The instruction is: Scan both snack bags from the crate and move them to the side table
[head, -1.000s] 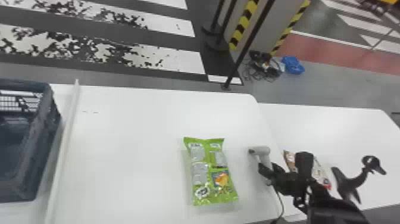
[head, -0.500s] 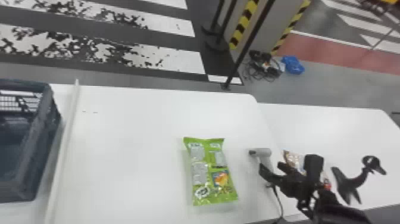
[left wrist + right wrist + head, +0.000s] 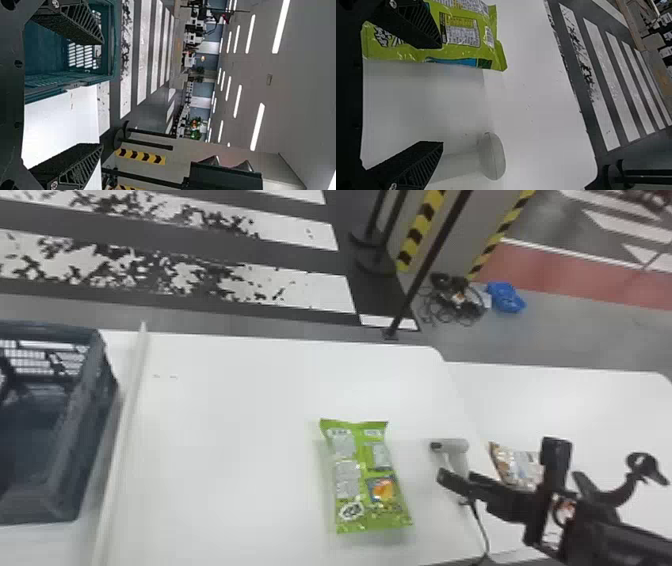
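**Green snack bag (image 3: 362, 470) lies on the main table (image 3: 235, 450), with nothing gripped**

From where I stand, twelve o'clock is straight ahead of the robot and the clock is centred on that green bag. The right gripper (image 3: 455, 479) is over at three o'clock, above the table's right part. Seen from its own wrist, that gripper (image 3: 442, 95) is released, its fingers spread wide with bare white tabletop showing between them. One finger overlaps the green bag in that view; I can't tell whether they touch. The left gripper (image 3: 102, 93) is just as widely parted and grasps nothing, with one finger seen against the crate.

The bag lies flat, printed panels up. Between two and three o'clock, near it, is the grey scanner (image 3: 454, 446), its handle partly hidden by the right gripper; its cord (image 3: 483, 535) trails off at four. So the scanner stands between the green bag and the other snack bag (image 3: 515, 465), a brown and white one at three o'clock on the side table (image 3: 560, 400). The right arm covers part of that one.

Between nine and ten o'clock, well apart, sits the dark crate (image 3: 102, 405), with a raised white strip (image 3: 127, 425) running between it and the green bag. Off the table, on the floor at one o'clock, are tangled cables (image 3: 455, 302) beside a blue bundle (image 3: 505, 297).
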